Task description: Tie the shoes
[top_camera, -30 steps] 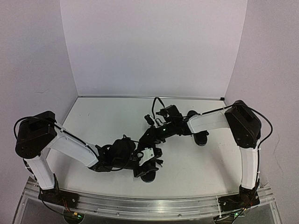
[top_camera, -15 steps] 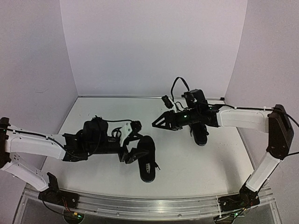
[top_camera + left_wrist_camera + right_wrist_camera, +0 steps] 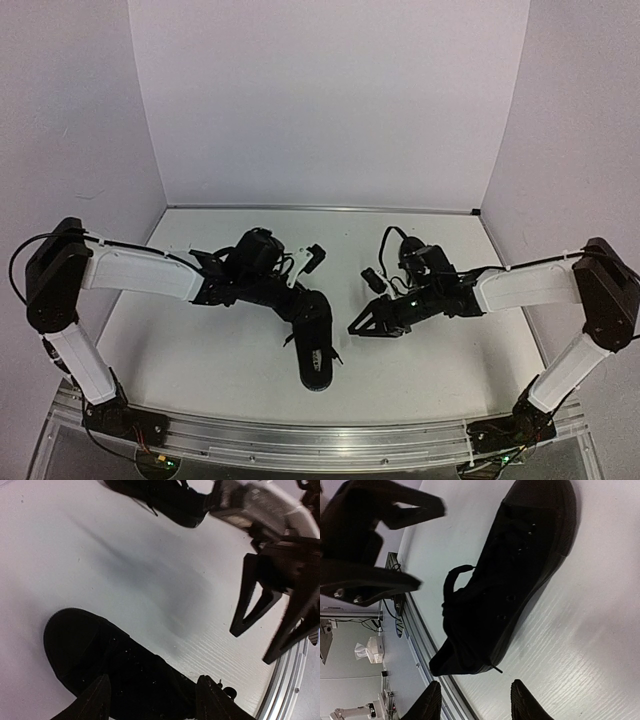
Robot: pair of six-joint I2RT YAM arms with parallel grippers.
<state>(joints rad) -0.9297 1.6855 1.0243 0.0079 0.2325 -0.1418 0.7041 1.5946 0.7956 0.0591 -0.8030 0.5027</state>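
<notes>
A white counter point(image 3: 430, 370) with a finely ribbed surface sits inside a booth of plain pale panels. A back wall point(image 3: 330, 100) rises at its far edge, with a left side wall point(image 3: 70, 130) and a right side wall point(image 3: 585, 120) flanking it. An aluminium rail point(image 3: 320, 445) runs along the counter's near edge. Beyond that rail, the right wrist view shows a blurred room with a small white box point(image 3: 371, 650).

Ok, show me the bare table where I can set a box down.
Free: the far strip along the back wall, and the near-right corner between the near shoe and the right arm's base. Crowded: the middle, where the left pincer and right pincer close in on that shoe; the second shoe lies beside that arm.
</notes>
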